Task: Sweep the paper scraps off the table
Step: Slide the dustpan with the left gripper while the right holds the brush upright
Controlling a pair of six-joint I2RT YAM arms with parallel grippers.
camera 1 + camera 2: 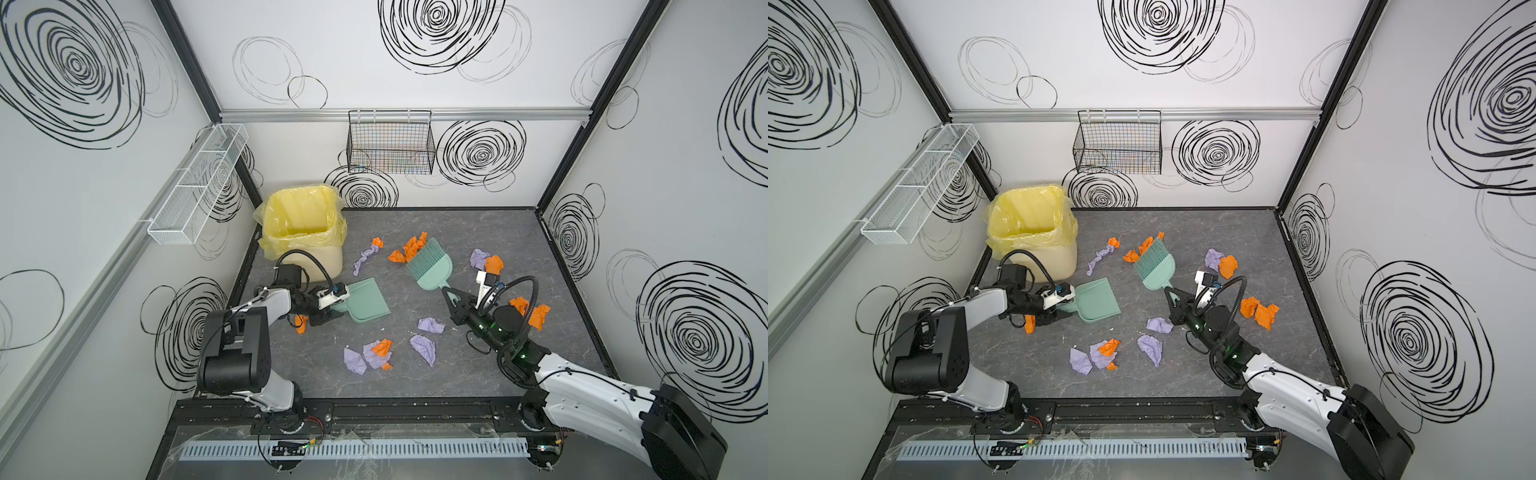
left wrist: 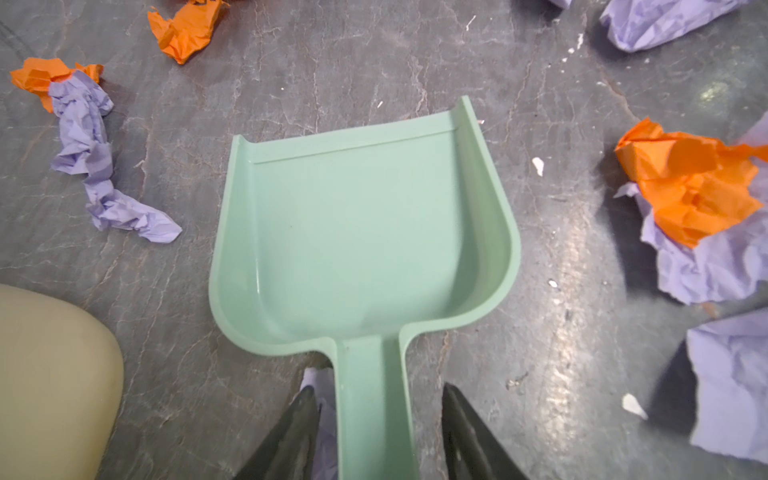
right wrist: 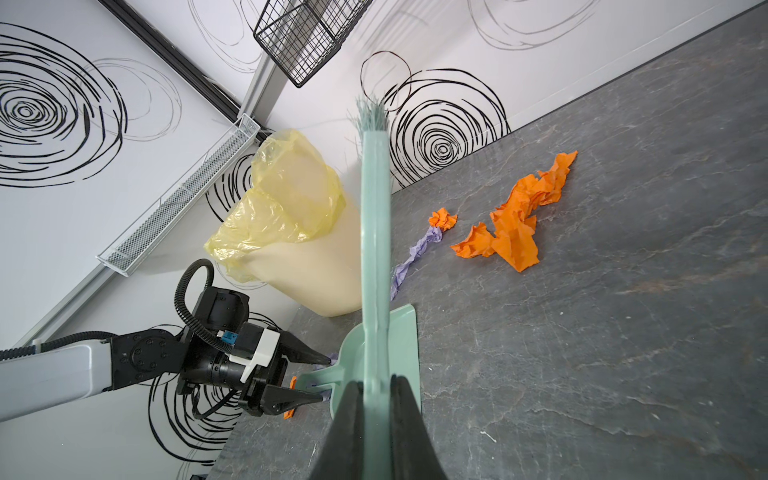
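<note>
Mint-green dustpan (image 1: 368,301) lies toward the table's (image 1: 478,386) nine o'clock, left gripper (image 2: 379,390) astride its handle, jaws apart, not gripping. Orange and purple paper scraps (image 1: 423,348) litter the table around it. At three o'clock, right gripper (image 3: 376,381) clamps the brush (image 1: 430,270).

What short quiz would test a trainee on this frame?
1. True or false: the dustpan already holds some paper scraps.
2. Multiple choice: the right gripper is shut on A) the handle of the brush, B) the dustpan, C) an orange scrap.
3. Short answer: how do the jaws of the left gripper stand relative to the dustpan's handle?

Key
1. False: the pan is empty.
2. A.
3. Open, one on either side of the handle, with gaps showing, not yet clamped.
</note>
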